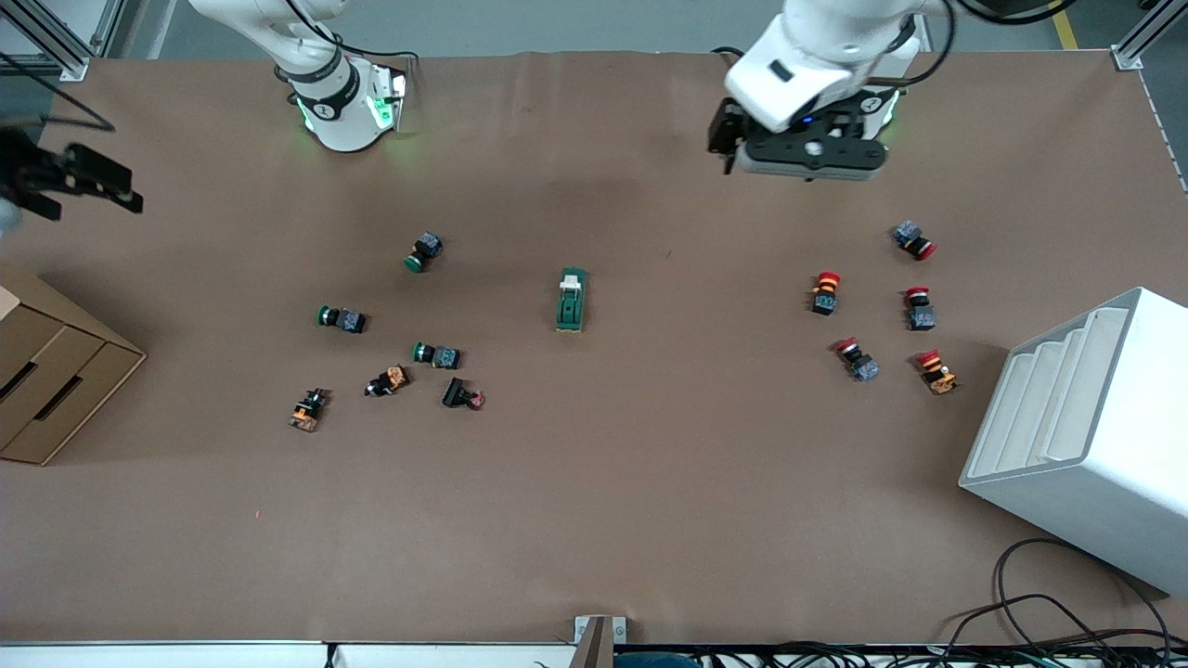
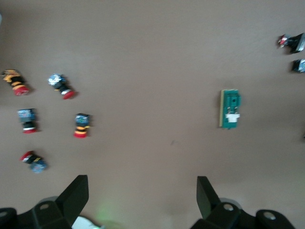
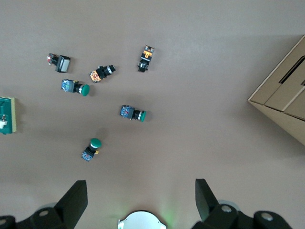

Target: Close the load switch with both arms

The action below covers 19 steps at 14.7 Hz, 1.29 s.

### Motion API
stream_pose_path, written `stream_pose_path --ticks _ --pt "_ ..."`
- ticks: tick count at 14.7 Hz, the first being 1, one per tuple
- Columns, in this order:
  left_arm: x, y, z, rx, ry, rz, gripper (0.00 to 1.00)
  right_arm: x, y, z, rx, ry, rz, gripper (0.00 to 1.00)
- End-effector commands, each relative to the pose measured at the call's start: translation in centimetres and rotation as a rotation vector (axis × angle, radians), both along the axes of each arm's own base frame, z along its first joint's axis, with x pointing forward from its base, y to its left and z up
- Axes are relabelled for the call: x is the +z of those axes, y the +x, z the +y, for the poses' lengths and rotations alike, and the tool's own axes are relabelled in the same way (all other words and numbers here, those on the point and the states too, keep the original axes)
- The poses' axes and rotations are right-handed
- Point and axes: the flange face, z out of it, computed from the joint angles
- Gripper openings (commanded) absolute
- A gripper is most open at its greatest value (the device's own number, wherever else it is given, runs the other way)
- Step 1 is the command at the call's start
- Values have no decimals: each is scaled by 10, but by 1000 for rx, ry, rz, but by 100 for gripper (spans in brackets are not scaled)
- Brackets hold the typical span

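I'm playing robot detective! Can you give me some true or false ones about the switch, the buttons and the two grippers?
1. The load switch lies alone in the middle of the table. True.
2. The left gripper is shut on the switch. False: it is open, up over bare table near its base, holding nothing.
3. The red buttons lie toward the left arm's end of the table. True.
4. The right gripper is touching a green button. False: it is open, up in the air by the cardboard drawers.
5. The switch's white lever points at the front camera. False: it sits at the end farther from that camera.
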Motion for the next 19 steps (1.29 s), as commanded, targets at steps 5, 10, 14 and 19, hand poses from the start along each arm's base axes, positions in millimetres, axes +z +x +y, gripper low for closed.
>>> stream_pose_path --ticks 5,10,14,19 --pt "-48 -56 -86 231 -68 -84 100 -86 52 -10 -4 -66 129 100" --pt "-90 -102 -131 203 -40 -180 100 -95 60 -4 -10 -69 118 100" --pt "-114 -120 -159 200 -32 -185 100 -110 71 37 -204 -45 98 100" --pt "-166 -159 -205 298 -20 -244 100 -145 73 112 -451 8 124 100"
